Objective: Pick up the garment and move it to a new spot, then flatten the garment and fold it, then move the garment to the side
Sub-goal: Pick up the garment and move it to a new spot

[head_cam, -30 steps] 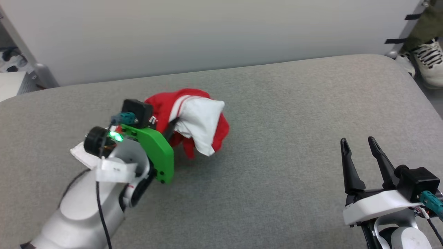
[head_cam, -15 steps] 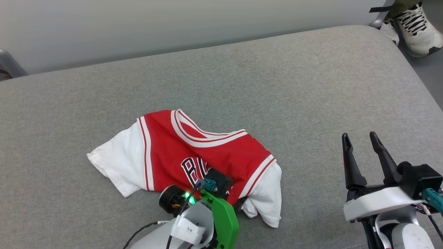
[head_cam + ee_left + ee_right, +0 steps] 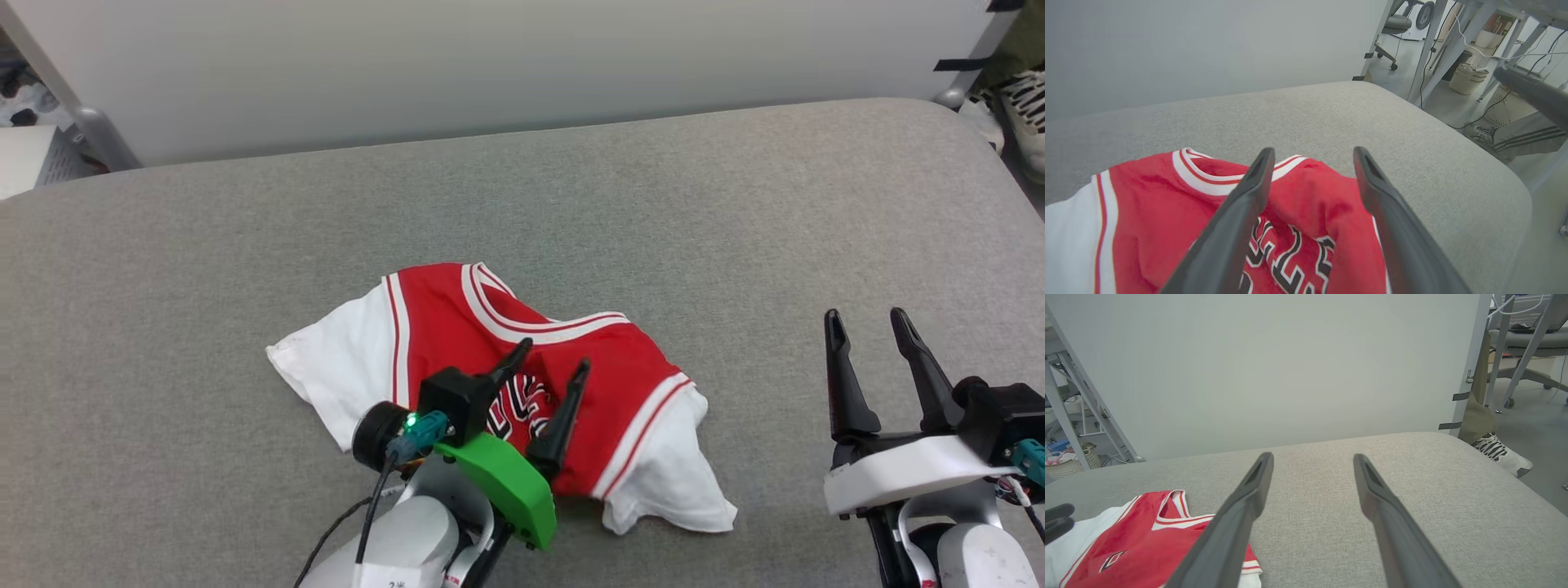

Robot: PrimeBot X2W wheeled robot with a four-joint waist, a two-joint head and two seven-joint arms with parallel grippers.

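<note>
Now | garment [image 3: 441,318] lying on grey pad [image 3: 735,204] | left hand [image 3: 552,358] parted, empty | right hand [image 3: 865,316] likewise

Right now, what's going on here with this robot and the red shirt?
The robot's left claw is open over the lettering of the red garment, gripping nothing. The garment lies spread but rumpled on the grey table. The right claw sits open to the side. Flattening and folding are not yet done.

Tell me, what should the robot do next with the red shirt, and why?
Probably reach the right gripper over to the crumpled white sleeve and tug it outward. The jersey lies rumpled on the grey pad, both grippers are open, and the left gripper hovers over the lettering.
</note>
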